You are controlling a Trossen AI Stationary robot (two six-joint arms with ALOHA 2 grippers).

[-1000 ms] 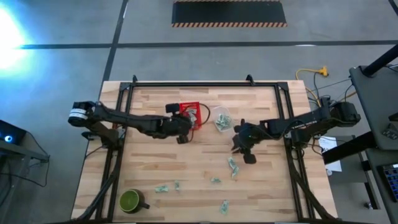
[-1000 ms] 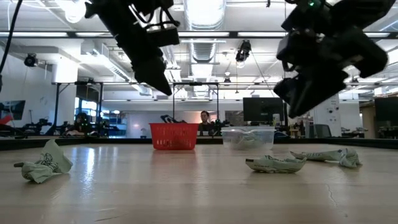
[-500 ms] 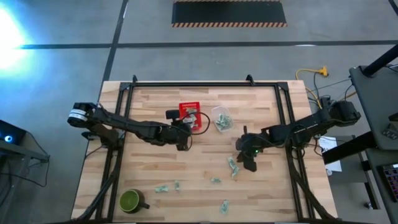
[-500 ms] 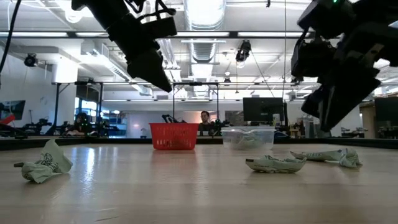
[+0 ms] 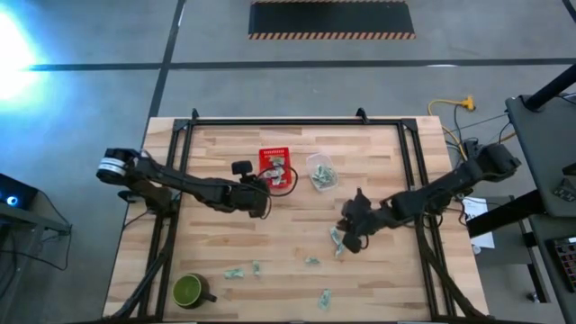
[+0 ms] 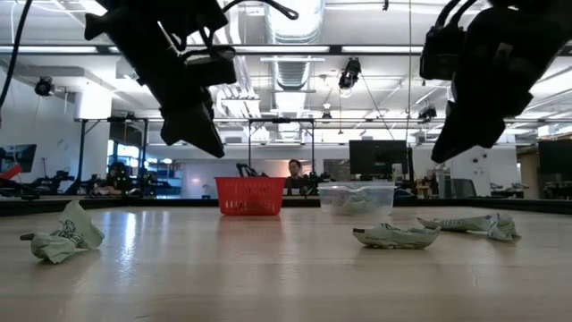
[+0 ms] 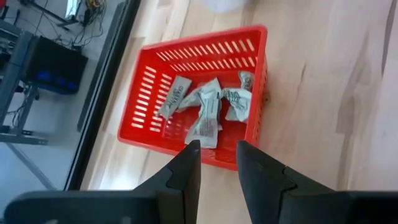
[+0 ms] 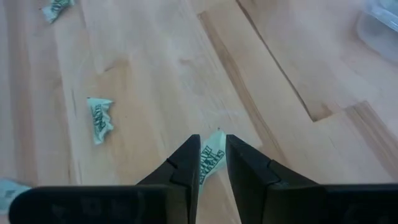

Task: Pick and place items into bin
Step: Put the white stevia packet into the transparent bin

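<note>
Right hand (image 8: 212, 163) slightly apart above a wrapper (image 8: 211, 160), left hand (image 7: 217, 163) apart, empty.

Free room and obstacles around the two claws

Under the left gripper (image 7: 217, 163) the wood is bare; ahead of it stands the red basket (image 7: 252, 99), whose walls block a low pass, but the open top is free. Just beyond the basket, a clear tub (image 5: 320, 169) stands close. Below the right gripper (image 8: 212, 155) one wrapper (image 8: 211, 159) lies between the narrow fingers; other wrappers (image 5: 311, 261) lie scattered near it, with open table between them. The green mug (image 5: 188, 290) stands well apart from both claws.
</note>
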